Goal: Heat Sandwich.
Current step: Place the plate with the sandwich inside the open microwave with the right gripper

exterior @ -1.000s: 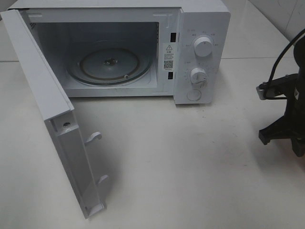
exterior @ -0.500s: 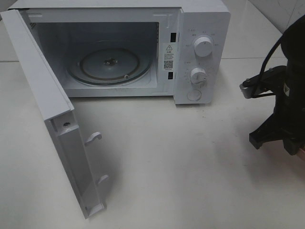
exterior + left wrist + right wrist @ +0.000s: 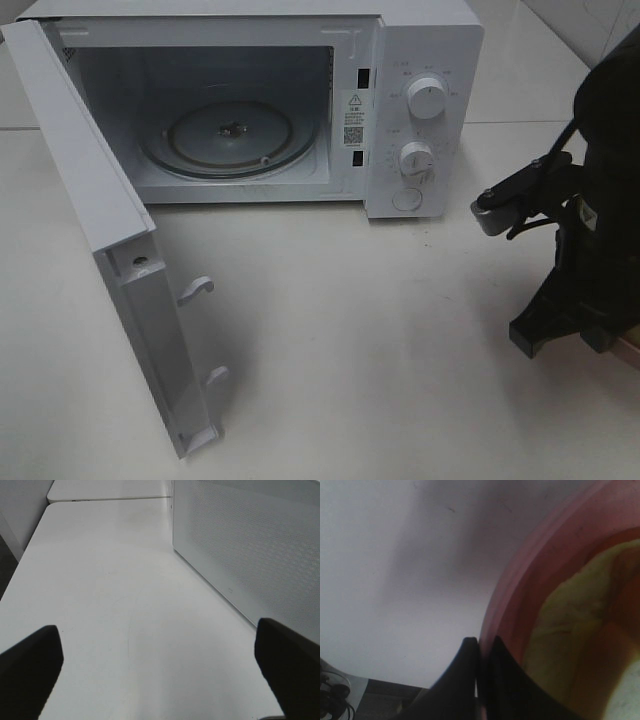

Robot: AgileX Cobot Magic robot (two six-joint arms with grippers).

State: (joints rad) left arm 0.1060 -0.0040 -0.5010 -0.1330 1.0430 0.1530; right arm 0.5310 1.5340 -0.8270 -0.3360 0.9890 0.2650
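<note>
In the right wrist view my right gripper [image 3: 481, 642] is shut on the rim of a round pink plate [image 3: 520, 565]. The pale-yellow sandwich [image 3: 570, 615] lies in the plate, close to the fingers. In the exterior high view my right arm [image 3: 590, 250] is at the right edge, right of the microwave, and only a pink sliver of the plate [image 3: 628, 350] shows below it. The white microwave [image 3: 425, 60] stands at the back with its door [image 3: 120, 250] swung open and its glass turntable [image 3: 230, 135] bare. My left gripper [image 3: 160, 665] is open and empty over the table.
The microwave's control panel carries two knobs [image 3: 427, 98] and a round button. The open door juts toward the table's front left. In the left wrist view a white perforated panel [image 3: 250, 545] stands close beside my left gripper. The white table [image 3: 380, 330] spreads before the microwave.
My right arm has come further into the exterior high view, moving left and toward the table's front. The microwave and its door have not moved.
</note>
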